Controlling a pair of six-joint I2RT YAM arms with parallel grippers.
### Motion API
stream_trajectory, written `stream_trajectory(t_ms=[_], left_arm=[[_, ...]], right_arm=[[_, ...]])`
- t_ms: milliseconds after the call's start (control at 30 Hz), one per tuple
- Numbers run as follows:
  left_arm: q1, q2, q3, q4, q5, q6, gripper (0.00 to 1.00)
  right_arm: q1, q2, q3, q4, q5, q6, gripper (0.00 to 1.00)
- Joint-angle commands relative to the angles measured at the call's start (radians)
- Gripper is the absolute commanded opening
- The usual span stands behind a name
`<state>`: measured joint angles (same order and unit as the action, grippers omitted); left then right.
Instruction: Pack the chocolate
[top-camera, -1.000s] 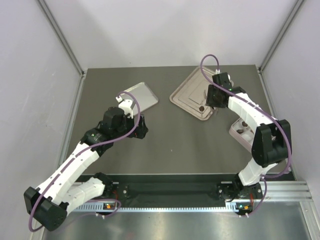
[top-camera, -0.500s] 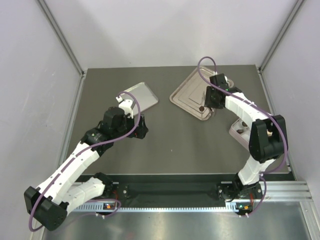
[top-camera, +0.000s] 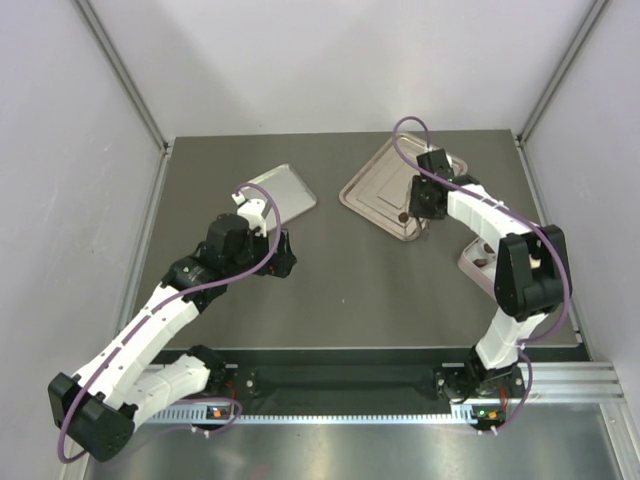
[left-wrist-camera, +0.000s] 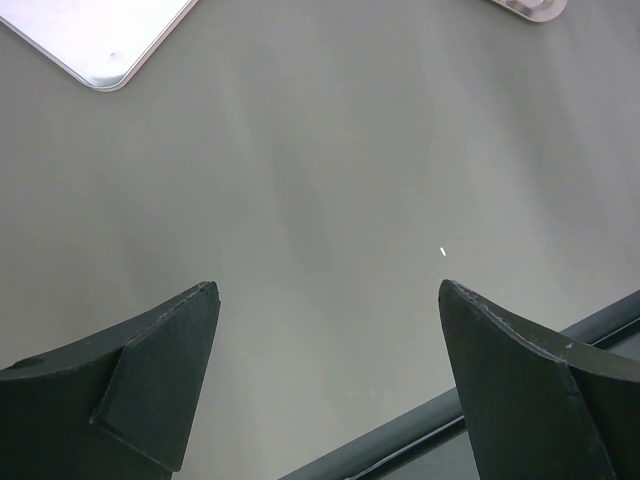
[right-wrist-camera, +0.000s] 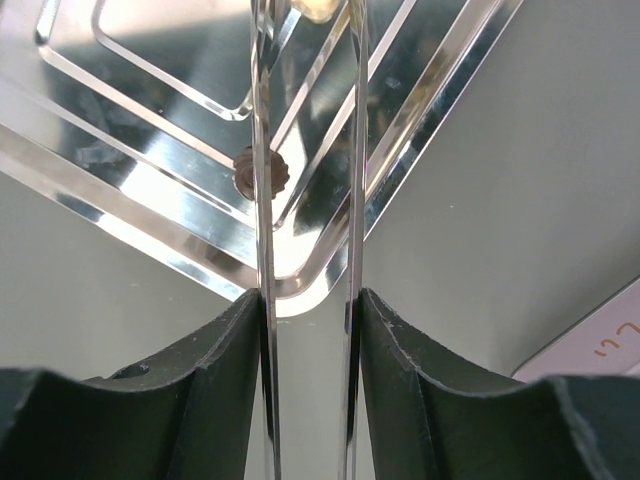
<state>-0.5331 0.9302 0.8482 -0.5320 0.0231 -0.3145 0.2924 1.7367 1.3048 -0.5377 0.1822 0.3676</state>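
Chocolate is only partly packed, I judge. Your left gripper gapes, holding nothing. Your right gripper squeezes clear tongs. One dark piece sits on the tray at their left blade, ungripped. The box to its right seems part-filled.

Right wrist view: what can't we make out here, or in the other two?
- Right wrist: tweezers tips cut off by the top edge. A blade covers the middle of the chocolate, so contact is unclear.
- Top: box mostly hidden under the right arm; contents unclear.
- Left wrist: small tray cut off by the top edge.
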Motion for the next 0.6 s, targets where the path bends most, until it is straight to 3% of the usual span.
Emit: stream_trajectory(t_ms=[0,233,567], left_arm=[[-0.004,-0.002,0.022,0.018,-0.014,0.011,0.96],[-0.004,-0.002,0.022,0.018,-0.014,0.011,0.96],[-0.004,-0.007,0.022,0.020,-0.014,0.008,0.96]], right_arm=[[0.010,0.024,0.042,0.048,0.011,-0.004,0.41],[0.011,0.021,0.050,0.042,0.003,-0.007,0.36],[0.010,-0.120,0.071,-0.062,-0.004,-0.006,0.31]])
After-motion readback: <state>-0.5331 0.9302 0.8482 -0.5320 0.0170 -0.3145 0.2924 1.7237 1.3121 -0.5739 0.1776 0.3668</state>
